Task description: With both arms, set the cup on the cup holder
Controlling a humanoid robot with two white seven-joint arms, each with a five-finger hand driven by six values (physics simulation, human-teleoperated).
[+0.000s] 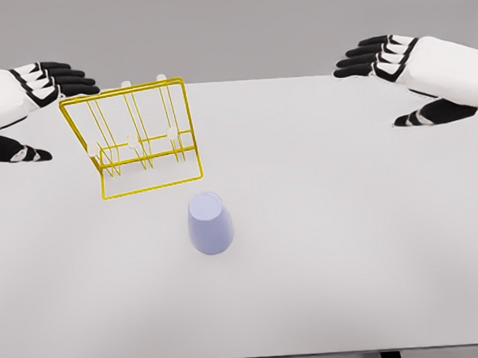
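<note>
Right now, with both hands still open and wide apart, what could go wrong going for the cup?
1. The cup stands alone mid-table, apparently upside down; a robot hand coming in from the side could tip it or push it away.
2. The yellow rack sits close behind the cup, near the left robot hand; that arm may clip its thin wires.
3. The right robot hand is far off, so a long reach could arrive misaligned.

Each hand, left hand and right hand, is white-shelled with black fingers.

Cup sits on table, just before cup holder
</note>
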